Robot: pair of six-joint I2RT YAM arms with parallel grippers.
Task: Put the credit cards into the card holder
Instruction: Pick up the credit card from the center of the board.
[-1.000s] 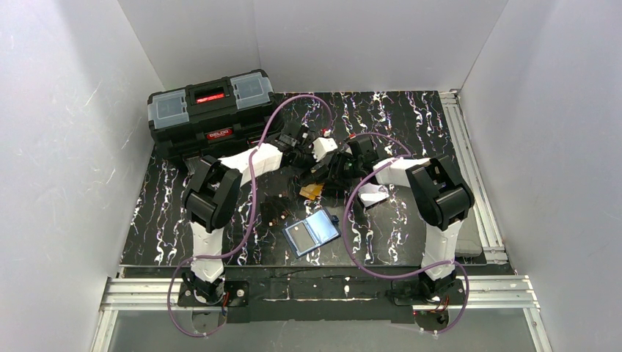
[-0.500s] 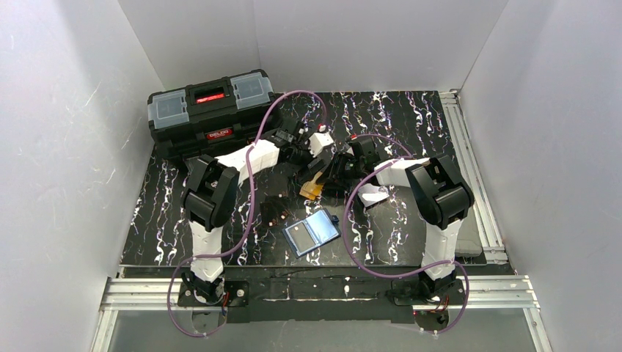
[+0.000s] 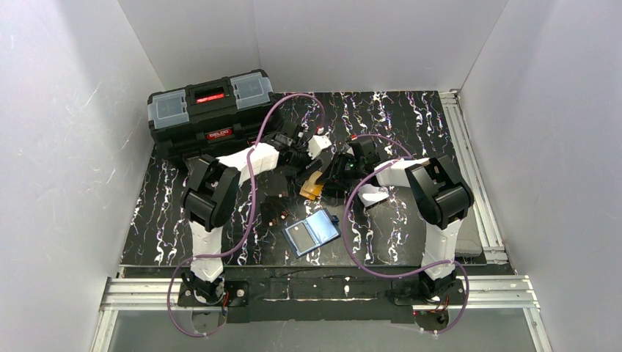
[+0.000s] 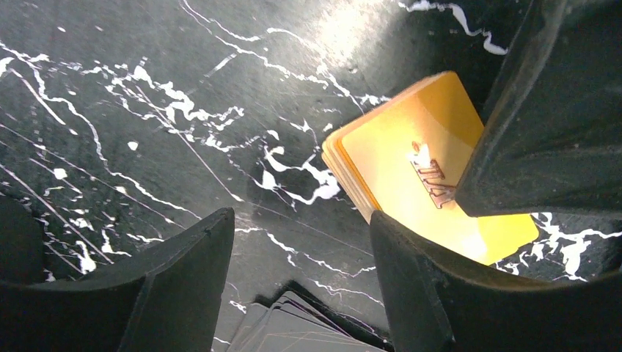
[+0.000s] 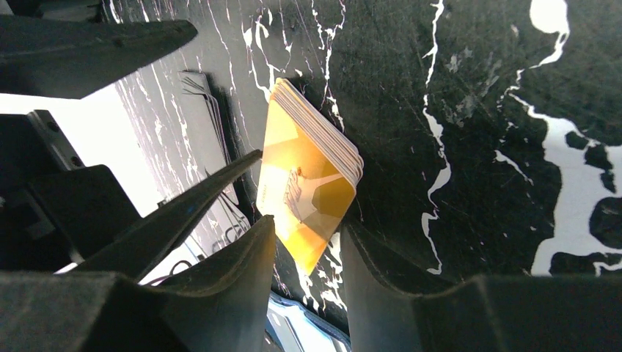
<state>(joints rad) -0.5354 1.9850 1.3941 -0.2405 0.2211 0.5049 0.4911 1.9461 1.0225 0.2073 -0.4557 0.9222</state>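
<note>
Two robot arms are reaching toward the middle of a black, white-veined table [image 3: 411, 117]. The right gripper [image 5: 308, 235] is pinching a stack of orange-yellow cards [image 5: 312, 176] by one corner, with its jaws narrowed onto the stack. The stack is tilting up off the table, its long axis running from near left to far right. A pale raised mark is showing on the top card, too blurred to read. The left gripper [image 4: 301, 220] is hovering just beside the stack, on its far side. Its jaws are standing wide with bare table and the edge of a dark stack between them, and they are not touching the cards. The holder [image 3: 312, 232] is lying open with its light blue inside facing up, nearer than the cards and apart from them. Its long axis is running left to right, the right end slightly farther. A black toolbox [image 3: 211, 114] is sitting at the far left, and its red label is too small to read
</note>
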